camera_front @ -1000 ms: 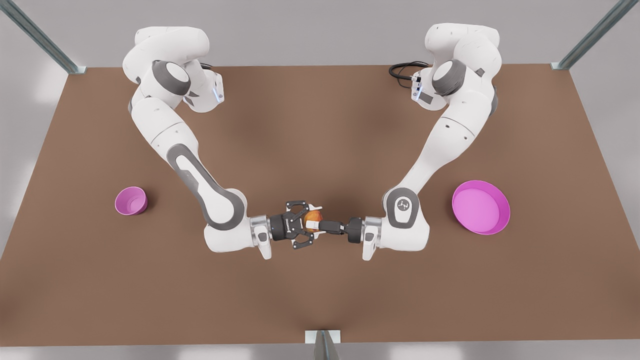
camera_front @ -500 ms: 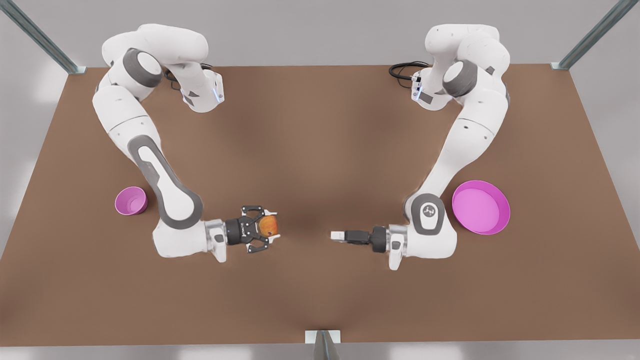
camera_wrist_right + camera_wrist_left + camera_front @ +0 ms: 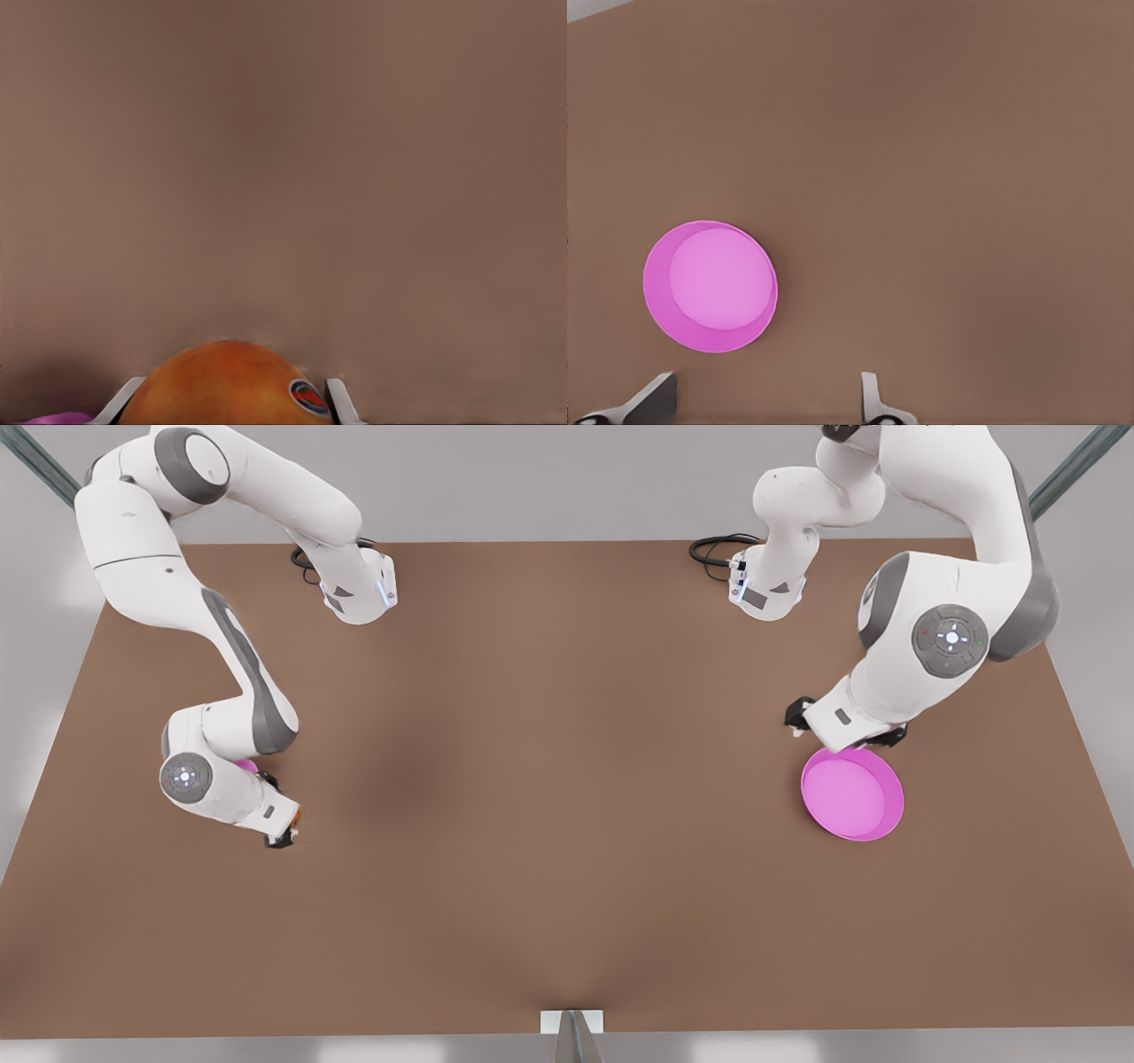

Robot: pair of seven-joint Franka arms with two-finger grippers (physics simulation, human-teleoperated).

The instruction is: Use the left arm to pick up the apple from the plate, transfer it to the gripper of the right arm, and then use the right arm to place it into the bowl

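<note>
Brown table: right gripper clamps apple beside bowl; left gripper spread wide, empty, above plate.

the plate lies on the table at the front view's right, under the left gripper; the bowl sits well apart at the left, beside the right gripper holding the apple
</note>
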